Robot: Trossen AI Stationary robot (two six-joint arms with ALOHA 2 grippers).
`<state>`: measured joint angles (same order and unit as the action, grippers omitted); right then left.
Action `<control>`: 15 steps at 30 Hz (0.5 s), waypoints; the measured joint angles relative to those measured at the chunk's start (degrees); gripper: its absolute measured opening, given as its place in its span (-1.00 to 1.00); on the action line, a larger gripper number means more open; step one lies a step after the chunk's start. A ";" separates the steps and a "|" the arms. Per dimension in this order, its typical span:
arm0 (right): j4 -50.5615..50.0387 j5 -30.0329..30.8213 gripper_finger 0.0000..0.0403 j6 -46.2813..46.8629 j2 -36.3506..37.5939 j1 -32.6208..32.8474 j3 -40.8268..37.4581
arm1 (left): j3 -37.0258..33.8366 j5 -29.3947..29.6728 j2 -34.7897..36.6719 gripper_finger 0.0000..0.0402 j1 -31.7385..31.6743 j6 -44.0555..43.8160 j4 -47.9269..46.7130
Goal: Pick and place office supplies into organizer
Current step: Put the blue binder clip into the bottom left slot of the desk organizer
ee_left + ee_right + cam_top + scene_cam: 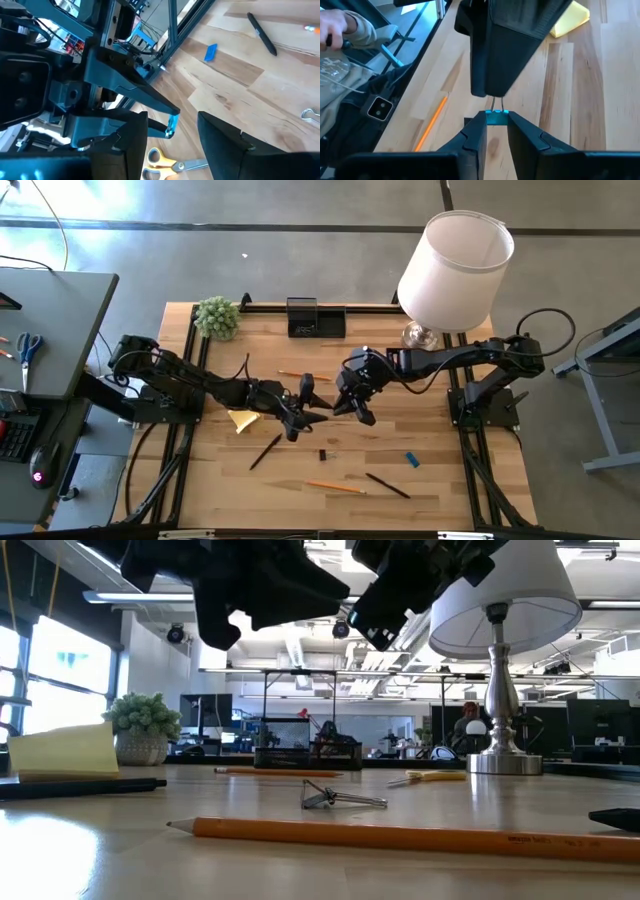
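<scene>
R gripper [495, 131] mid-table, raised, jaws narrow, pinching small blue clip [495, 118]. L gripper [308, 408] just beside, facing it, jaws part open, empty. Organizer [315, 318] at far edge. Scissors [165, 161] on table below grippers.

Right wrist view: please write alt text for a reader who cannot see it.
The right gripper pinches a small blue clip above the wooden table, close under the left gripper. An orange pencil lies below.

No text can be read. The orange pencil [400, 836] lying on the worktop [120, 860] carries a small dark print, but it is too small to read.
</scene>
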<state>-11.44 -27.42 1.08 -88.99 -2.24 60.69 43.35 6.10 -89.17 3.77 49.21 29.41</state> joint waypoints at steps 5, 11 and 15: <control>0.79 0.00 -0.71 0.00 0.00 0.00 0.00 | 0.00 2.64 0.00 -0.19 0.00 0.02 0.00; 1.00 0.02 -0.72 0.00 0.00 0.00 0.00 | 0.00 5.33 0.00 -0.33 0.00 0.46 -0.78; 1.02 0.02 -0.70 0.00 0.00 0.00 0.00 | 0.00 5.50 0.00 -0.53 0.00 0.46 -0.53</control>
<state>-10.41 -27.40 1.08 -88.99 -2.24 60.69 43.35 11.59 -89.17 3.77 49.67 28.88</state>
